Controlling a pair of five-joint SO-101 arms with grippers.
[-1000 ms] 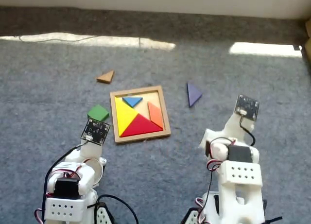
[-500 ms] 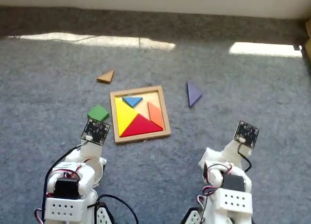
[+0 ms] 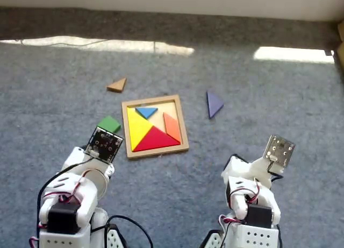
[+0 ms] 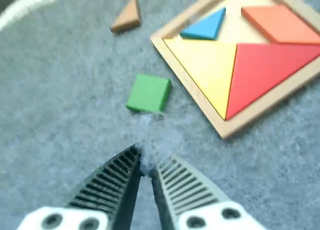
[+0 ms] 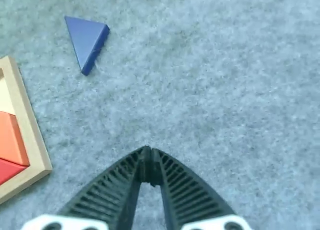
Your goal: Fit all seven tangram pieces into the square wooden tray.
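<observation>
On the grey carpet, four pieces are sitting in the tray and three are lying outside it.
You are looking at the square wooden tray (image 3: 158,152) holding the yellow triangle (image 3: 137,127), red triangle (image 3: 156,139), small blue triangle (image 3: 146,112) and orange piece (image 3: 171,126). The green square (image 4: 148,93) is lying just beside the tray, near your left gripper (image 4: 145,165), whose fingers are pressed together and empty. The tan triangle (image 3: 117,85) is lying beyond the tray. The dark blue triangle (image 5: 87,37) is lying well ahead of your right gripper (image 5: 149,162) — fingers closed on nothing.
</observation>
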